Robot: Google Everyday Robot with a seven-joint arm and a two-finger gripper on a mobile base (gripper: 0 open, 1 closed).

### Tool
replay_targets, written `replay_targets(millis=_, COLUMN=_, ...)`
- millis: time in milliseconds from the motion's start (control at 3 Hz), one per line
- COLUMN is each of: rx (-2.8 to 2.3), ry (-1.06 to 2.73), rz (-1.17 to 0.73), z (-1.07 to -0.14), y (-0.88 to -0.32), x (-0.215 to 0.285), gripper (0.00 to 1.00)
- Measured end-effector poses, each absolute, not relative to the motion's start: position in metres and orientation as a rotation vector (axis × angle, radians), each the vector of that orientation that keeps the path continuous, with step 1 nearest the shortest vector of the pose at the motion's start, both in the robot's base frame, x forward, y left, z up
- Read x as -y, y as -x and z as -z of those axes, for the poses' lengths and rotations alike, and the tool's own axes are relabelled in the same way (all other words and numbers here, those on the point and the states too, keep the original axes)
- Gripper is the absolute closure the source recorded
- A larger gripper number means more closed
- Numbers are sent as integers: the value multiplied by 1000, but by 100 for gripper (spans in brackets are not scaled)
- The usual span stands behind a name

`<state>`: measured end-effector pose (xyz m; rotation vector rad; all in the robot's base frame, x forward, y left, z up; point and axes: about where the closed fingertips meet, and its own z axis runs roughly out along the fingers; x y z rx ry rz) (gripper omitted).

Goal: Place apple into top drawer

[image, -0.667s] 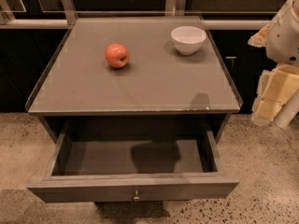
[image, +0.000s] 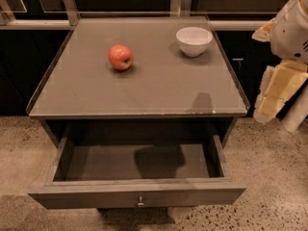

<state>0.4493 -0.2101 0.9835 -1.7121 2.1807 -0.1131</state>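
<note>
The red-orange apple (image: 121, 57) sits on the grey cabinet top (image: 144, 90), left of centre toward the back. The top drawer (image: 137, 194) below is pulled open and its inside is empty, with a shadow across its floor. A small metal knob (image: 140, 202) sits at the centre of its front panel. My gripper (image: 272, 101) hangs at the right edge of the view, beside the cabinet's right side, well apart from the apple and holding nothing I can see.
A white bowl (image: 194, 40) stands on the cabinet top at the back right. Dark cabinets with metal rails (image: 67, 4) run along the back. Speckled floor (image: 269, 177) lies around the open drawer.
</note>
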Motion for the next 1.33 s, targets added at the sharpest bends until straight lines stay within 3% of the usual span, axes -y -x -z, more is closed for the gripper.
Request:
replay_targets(millis=333, rx=-2127, ry=1709, rz=113, z=-990, y=-467, x=200, gripper=0)
replay_targets(millis=1000, rx=-1985, ry=1711, rz=-60, z=-988, y=-532, x=157, gripper=0)
replay_targets(millis=1333, rx=-1979, ry=1707, rz=-72, z=-988, y=-536, x=155, gripper=0)
